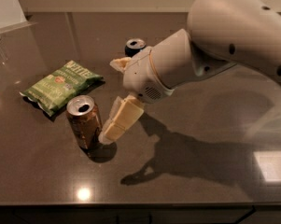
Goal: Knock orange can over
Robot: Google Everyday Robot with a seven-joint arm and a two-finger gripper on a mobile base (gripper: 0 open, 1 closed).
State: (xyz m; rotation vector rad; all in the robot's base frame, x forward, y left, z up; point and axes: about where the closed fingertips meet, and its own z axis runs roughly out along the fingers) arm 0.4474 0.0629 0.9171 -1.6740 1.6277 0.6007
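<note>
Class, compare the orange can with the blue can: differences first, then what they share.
The orange can is coppery brown; the blue can is dark blue. The orange can stands near the front, in full view, with the open gripper just beside it; the blue can stands farther back, mostly hidden behind the arm. Both stand upright, silver-topped.
</note>
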